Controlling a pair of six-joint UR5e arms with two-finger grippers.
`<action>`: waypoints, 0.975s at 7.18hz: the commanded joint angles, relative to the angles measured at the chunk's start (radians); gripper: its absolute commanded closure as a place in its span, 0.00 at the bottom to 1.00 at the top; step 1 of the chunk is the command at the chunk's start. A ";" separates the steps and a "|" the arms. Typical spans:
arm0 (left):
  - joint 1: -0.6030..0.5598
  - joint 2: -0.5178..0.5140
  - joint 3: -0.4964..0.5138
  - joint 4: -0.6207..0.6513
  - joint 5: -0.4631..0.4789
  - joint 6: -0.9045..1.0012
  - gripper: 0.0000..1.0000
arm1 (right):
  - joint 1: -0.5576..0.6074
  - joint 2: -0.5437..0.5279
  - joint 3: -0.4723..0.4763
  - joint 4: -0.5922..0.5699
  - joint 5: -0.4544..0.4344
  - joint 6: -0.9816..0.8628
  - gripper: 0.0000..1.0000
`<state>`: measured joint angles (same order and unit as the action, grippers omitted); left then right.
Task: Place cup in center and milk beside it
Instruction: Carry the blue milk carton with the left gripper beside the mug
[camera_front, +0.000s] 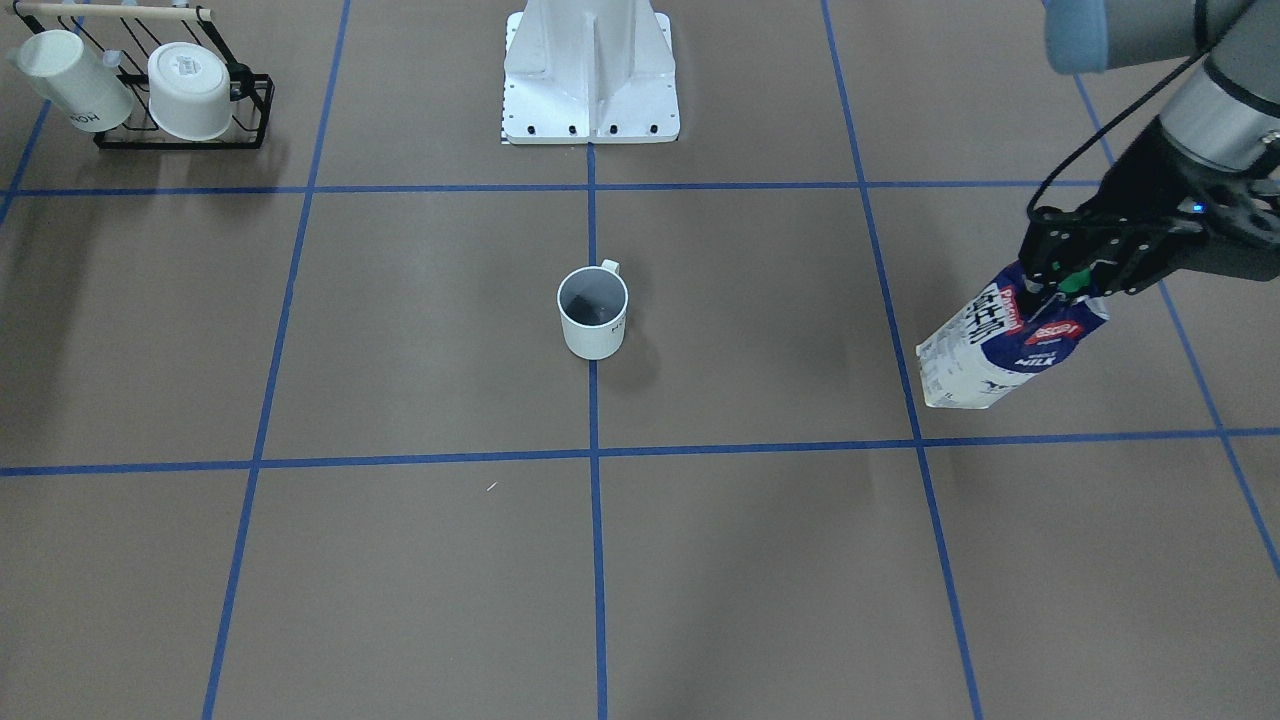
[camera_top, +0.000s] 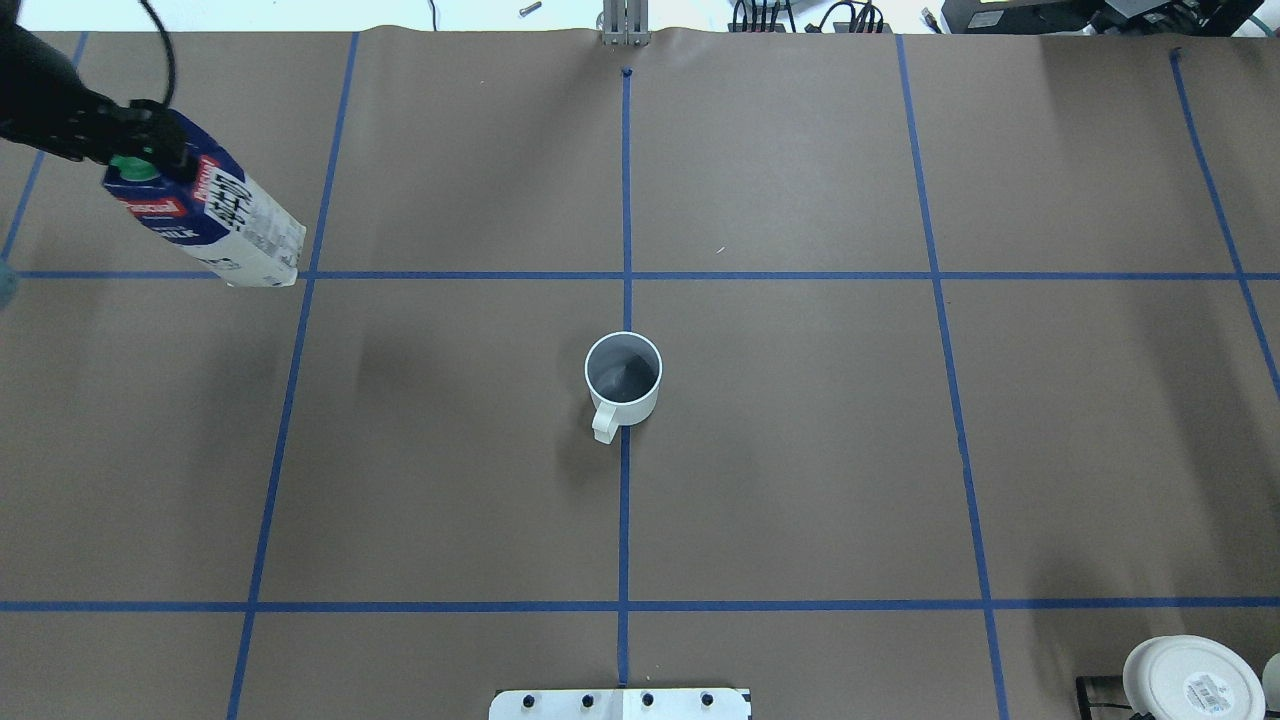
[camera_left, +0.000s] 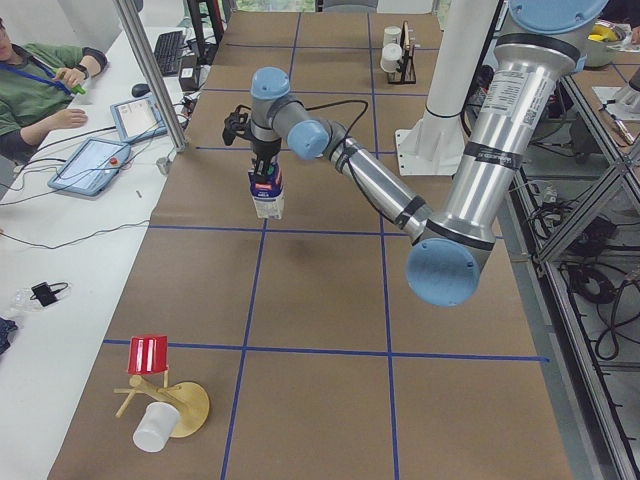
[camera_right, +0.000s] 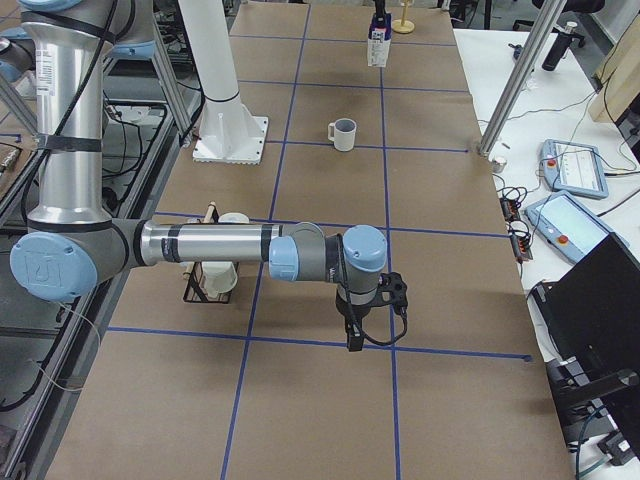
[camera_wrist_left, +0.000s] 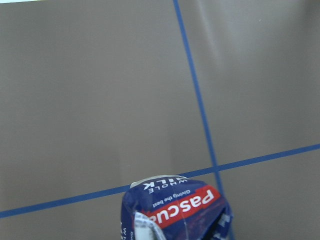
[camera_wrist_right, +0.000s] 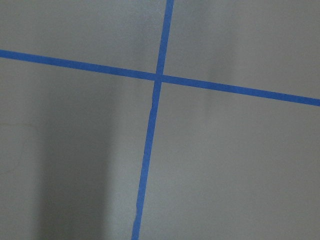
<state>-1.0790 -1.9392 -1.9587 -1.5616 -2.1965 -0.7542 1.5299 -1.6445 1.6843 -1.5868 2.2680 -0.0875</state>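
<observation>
**Left claw pinches milk carton; cup sits well off at centre**

The left claw (camera_top: 135, 155) is partly cut off by the overhead view's left edge. Its black fingers are closed narrow on the gable top of the milk carton (camera_top: 235, 225) and hide the ridge. Only the round green cap (camera_top: 127, 168) peeks out between them. The carton hangs directly under the claw and looks tilted in both fixed views. It is glossy card, navy over white, with a red logo. Its base hangs clear of the paper. The left wrist view crops the carton at the bottom edge, so only the creased top panel shows.

The cup (camera_top: 622, 380) stands upright, well apart from the left claw, to its right and nearer the robot. It sits on the centre tape line (camera_top: 625, 200). It is a smooth white cylinder, grey inside, with a small handle; the side lettering is too small to read.

Far right of that claw, a black wire rack (camera_front: 255, 110) holds tipped white mugs (camera_front: 190, 90) and is cropped in the overhead corner.

The right claw (camera_right: 352, 335) shows only in the right side view, small and dark over the matte brown paper (camera_top: 800, 450). Its opening cannot be told.
</observation>
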 joint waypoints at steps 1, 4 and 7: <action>0.210 -0.197 0.003 0.163 0.151 -0.225 1.00 | 0.001 0.000 0.000 0.001 -0.001 0.000 0.00; 0.345 -0.355 0.107 0.216 0.262 -0.336 1.00 | 0.000 0.000 -0.011 0.002 0.001 -0.001 0.00; 0.419 -0.386 0.130 0.215 0.273 -0.344 1.00 | 0.000 0.000 -0.017 0.001 0.002 -0.001 0.00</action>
<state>-0.6905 -2.3174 -1.8339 -1.3465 -1.9282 -1.0929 1.5294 -1.6444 1.6715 -1.5860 2.2697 -0.0879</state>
